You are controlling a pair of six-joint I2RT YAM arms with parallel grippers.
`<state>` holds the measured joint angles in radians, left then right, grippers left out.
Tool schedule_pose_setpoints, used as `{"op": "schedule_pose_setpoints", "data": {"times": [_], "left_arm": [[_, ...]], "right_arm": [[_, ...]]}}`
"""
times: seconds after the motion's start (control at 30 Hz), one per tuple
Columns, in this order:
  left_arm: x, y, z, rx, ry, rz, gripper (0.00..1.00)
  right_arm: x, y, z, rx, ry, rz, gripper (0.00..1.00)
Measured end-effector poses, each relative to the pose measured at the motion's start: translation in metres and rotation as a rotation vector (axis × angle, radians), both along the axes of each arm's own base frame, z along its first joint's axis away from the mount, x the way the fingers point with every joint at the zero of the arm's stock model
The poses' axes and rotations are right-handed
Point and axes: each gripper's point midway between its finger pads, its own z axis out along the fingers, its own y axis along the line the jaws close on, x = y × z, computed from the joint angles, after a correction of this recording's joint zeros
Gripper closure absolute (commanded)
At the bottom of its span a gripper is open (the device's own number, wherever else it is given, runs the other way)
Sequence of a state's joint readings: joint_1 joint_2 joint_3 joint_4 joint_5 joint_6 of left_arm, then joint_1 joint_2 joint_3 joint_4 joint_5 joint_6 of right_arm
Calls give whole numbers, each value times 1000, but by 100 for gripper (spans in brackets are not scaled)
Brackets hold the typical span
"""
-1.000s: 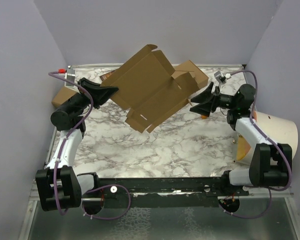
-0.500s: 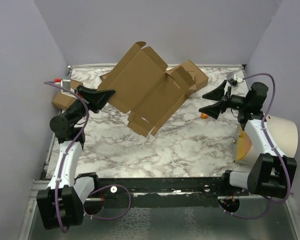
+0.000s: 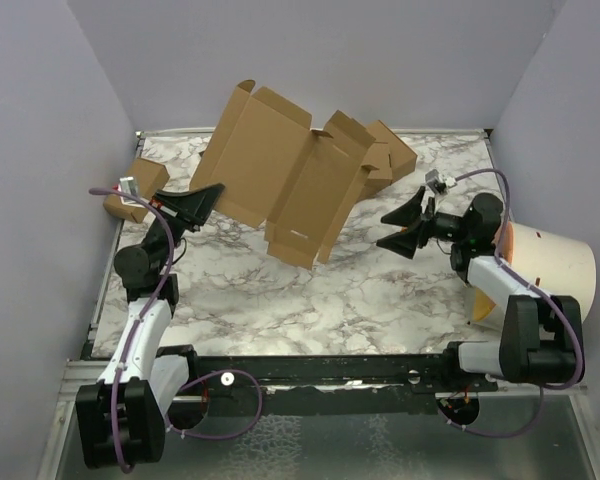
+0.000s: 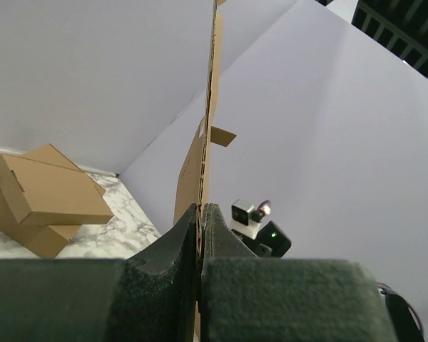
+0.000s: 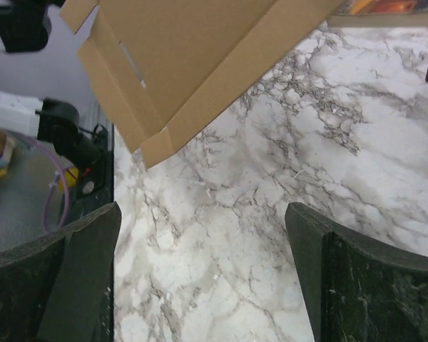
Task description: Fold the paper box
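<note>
Brown paper box [image 3: 270, 165] clamped by left end effector [image 3: 218, 187]; right end effector [image 3: 382, 231] spread nearby.

This is a robot lab test cell, not a home or shop. Plain lilac-grey walls [image 3: 400, 60] box in a marble-patterned counter [image 3: 280, 290] on three sides. A left arm [image 3: 140, 310] and a right arm [image 3: 500, 272] are bolted to a black rail [image 3: 320, 368] along the bottom of the frame, with purple cables [image 3: 259, 398] looping loose. The goods are cardboard props, a flat paper box [image 3: 280, 180] at upper middle and small cartons [image 3: 135, 185] at upper left and just behind the box, and a white-and-orange bin at the right edge.
</note>
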<state>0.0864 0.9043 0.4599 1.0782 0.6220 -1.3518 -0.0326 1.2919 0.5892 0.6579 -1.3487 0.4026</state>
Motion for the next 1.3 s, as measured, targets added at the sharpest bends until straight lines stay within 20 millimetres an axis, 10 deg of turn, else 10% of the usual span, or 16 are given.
{"op": "schedule_pose_setpoints", "data": {"times": [0.3, 1.0, 1.3], "left_arm": [[-2, -26, -6, -70, 37, -66, 100], [9, -58, -25, -68, 78, -119, 100], [14, -60, -31, -40, 72, -93, 100]], "right_arm": [[10, 27, -18, 67, 257, -84, 9], [18, 25, 7, 145, 297, -163, 69], [24, 17, 11, 162, 296, -194, 72]]}}
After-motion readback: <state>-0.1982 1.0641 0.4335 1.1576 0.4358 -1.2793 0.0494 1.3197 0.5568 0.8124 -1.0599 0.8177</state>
